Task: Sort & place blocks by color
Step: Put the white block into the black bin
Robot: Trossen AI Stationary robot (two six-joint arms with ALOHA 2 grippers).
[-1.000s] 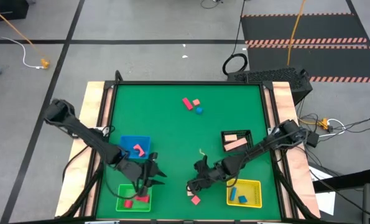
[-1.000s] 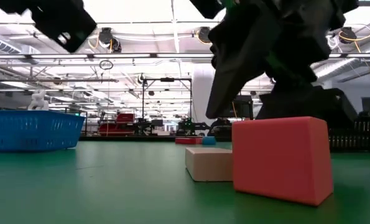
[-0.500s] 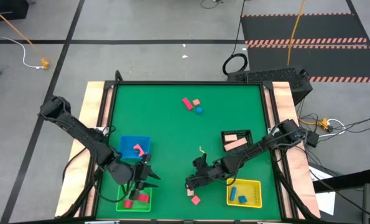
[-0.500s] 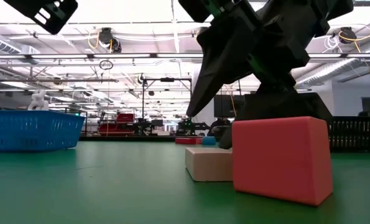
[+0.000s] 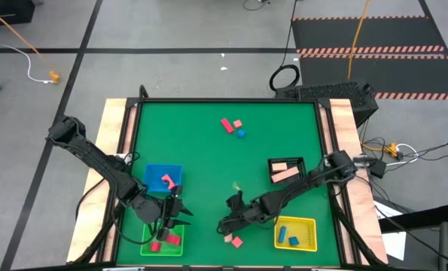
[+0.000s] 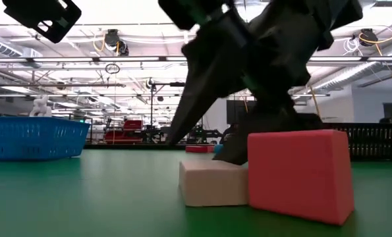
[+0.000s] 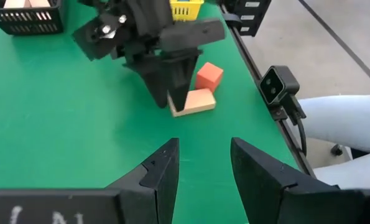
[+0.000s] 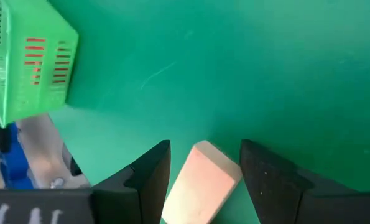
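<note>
My right gripper (image 5: 224, 225) is open and low over the table's near middle. Its fingers stand on either side of a cream-tan bar (image 8: 203, 183), which lies flat against a red cube (image 6: 298, 174). The left wrist view shows both pieces, the bar (image 7: 194, 102) and the cube (image 7: 209, 76). My left gripper (image 7: 204, 144) is open and holds nothing; it hovers by the far edge of the green tray (image 5: 163, 242). A red bar (image 5: 227, 125), a salmon cube (image 5: 238, 123) and a blue cube (image 5: 241, 133) lie on the far middle of the table. My right gripper comes slanting down from the table's far right, with its open fingers (image 7: 172, 84) on either side of one end of the tan bar (image 7: 175, 107). A fingertip meets that end, but the fingers hide the exact spot. The bar stays flat on the table.
The green tray holds red pieces (image 5: 172, 240). The blue tray (image 5: 163, 177) holds a red arch. The black tray (image 5: 286, 169) holds tan bars, and the yellow tray (image 5: 295, 233) holds blue pieces. A camera (image 7: 278, 87) sits at the near table edge. Open green surface lies mid-table.
My right gripper has moved toward the table's left and near edge and come down onto the tan bar. The bar has slid along the table toward the near edge, beside the red cube. My left gripper has drawn back a little toward the table's left.
</note>
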